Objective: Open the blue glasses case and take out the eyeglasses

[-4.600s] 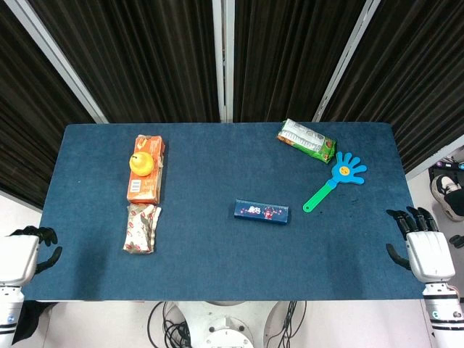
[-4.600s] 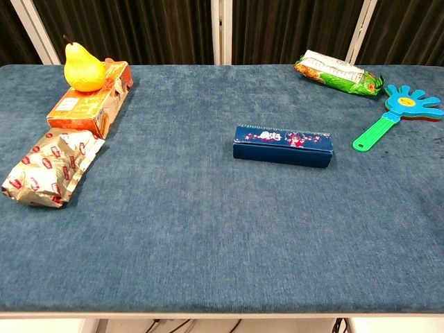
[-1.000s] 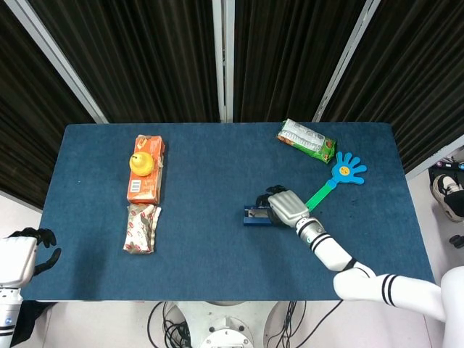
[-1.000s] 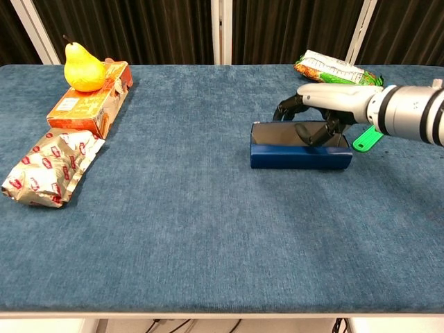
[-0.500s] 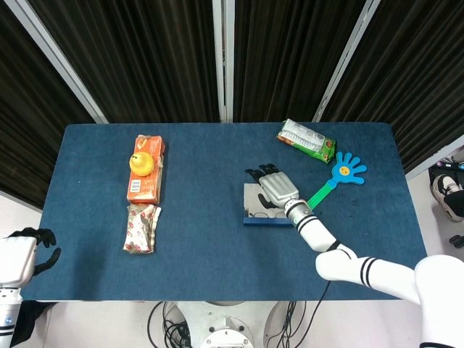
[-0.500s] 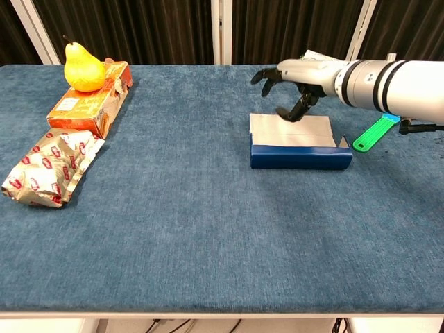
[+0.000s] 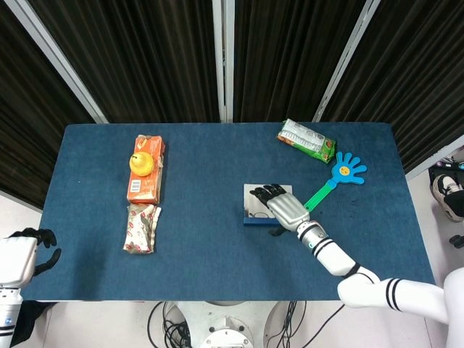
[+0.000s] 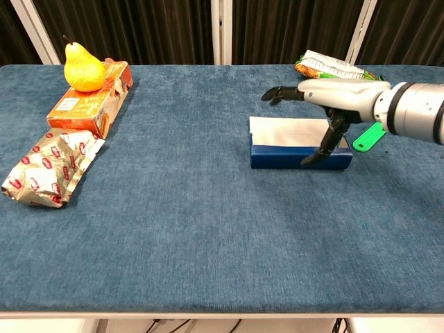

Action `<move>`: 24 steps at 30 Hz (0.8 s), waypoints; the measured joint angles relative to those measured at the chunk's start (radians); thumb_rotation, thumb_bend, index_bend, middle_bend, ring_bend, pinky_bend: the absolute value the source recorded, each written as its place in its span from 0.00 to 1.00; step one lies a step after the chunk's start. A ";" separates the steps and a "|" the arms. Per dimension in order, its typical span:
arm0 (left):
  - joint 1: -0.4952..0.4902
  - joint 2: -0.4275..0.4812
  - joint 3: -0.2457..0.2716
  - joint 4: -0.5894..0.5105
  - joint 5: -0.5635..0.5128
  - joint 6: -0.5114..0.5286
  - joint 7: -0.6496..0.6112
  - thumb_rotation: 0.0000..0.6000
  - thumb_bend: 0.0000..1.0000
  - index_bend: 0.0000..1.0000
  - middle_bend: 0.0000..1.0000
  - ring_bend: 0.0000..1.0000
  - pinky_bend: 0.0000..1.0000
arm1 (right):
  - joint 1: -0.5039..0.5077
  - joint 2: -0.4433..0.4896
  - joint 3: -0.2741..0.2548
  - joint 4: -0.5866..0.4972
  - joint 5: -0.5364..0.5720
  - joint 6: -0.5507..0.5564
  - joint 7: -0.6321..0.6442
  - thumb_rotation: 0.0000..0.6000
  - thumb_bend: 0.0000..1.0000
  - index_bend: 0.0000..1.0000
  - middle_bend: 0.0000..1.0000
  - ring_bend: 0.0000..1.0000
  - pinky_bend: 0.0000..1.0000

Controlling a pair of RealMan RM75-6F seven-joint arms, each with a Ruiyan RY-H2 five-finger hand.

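Where black curtains [image 7: 145, 58] hang behind, blue cloth covers the table [image 8: 208, 236].

Yellow pear [image 8: 82, 67] atop an orange carton [image 8: 90, 100]; crumpled foil packet [image 8: 50, 168] just in front. Far right: green snack bag [image 8: 336, 72] and blue hand-shaped clapper [image 7: 336, 179].

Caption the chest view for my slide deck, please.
Right hand spread above the opened blue glasses case on the table.
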 measured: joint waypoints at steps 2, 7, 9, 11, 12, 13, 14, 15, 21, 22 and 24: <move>0.000 0.000 0.000 0.000 0.000 0.000 -0.003 1.00 0.28 0.57 0.58 0.46 0.54 | 0.011 -0.026 0.005 0.029 0.010 -0.008 -0.011 1.00 0.06 0.00 0.04 0.00 0.00; 0.000 0.002 0.001 0.002 0.001 -0.002 -0.013 1.00 0.28 0.57 0.58 0.46 0.54 | 0.063 -0.113 0.040 0.148 0.053 -0.053 -0.027 1.00 0.07 0.00 0.04 0.00 0.00; 0.000 0.002 0.001 0.003 0.001 -0.002 -0.018 1.00 0.28 0.57 0.58 0.46 0.54 | 0.091 -0.152 0.060 0.209 0.074 -0.072 -0.031 1.00 0.10 0.00 0.04 0.00 0.00; 0.000 0.003 0.001 0.004 0.002 -0.003 -0.023 1.00 0.28 0.57 0.58 0.46 0.54 | 0.116 -0.186 0.079 0.266 0.094 -0.089 -0.034 1.00 0.14 0.00 0.05 0.00 0.00; -0.001 0.003 0.001 0.005 0.002 -0.004 -0.024 1.00 0.28 0.57 0.58 0.46 0.54 | 0.134 -0.208 0.092 0.306 0.108 -0.100 -0.036 1.00 0.15 0.00 0.05 0.00 0.00; -0.001 0.003 0.001 0.006 0.002 -0.004 -0.026 1.00 0.28 0.57 0.58 0.46 0.54 | 0.147 -0.225 0.102 0.337 0.119 -0.109 -0.038 1.00 0.16 0.00 0.05 0.00 0.00; -0.001 0.003 0.001 0.006 0.002 -0.004 -0.027 1.00 0.28 0.57 0.58 0.46 0.54 | 0.159 -0.242 0.111 0.369 0.131 -0.117 -0.039 1.00 0.17 0.00 0.06 0.00 0.00; -0.001 0.003 0.001 0.006 0.002 -0.005 -0.028 1.00 0.28 0.57 0.58 0.46 0.54 | 0.176 -0.264 0.124 0.413 0.147 -0.127 -0.041 1.00 0.17 0.00 0.06 0.00 0.00; -0.001 0.004 0.001 0.006 0.000 -0.006 -0.030 1.00 0.28 0.57 0.58 0.46 0.54 | 0.238 -0.335 0.190 0.568 0.200 -0.171 -0.023 1.00 0.18 0.00 0.09 0.00 0.00; -0.002 0.004 0.001 0.006 0.000 -0.007 -0.030 1.00 0.28 0.57 0.58 0.46 0.54 | 0.237 -0.331 0.191 0.564 0.196 -0.170 -0.016 1.00 0.19 0.00 0.10 0.00 0.00; -0.003 0.004 0.001 0.006 0.000 -0.009 -0.028 1.00 0.28 0.57 0.58 0.46 0.54 | 0.225 -0.310 0.189 0.524 0.180 -0.163 0.002 1.00 0.24 0.00 0.13 0.00 0.00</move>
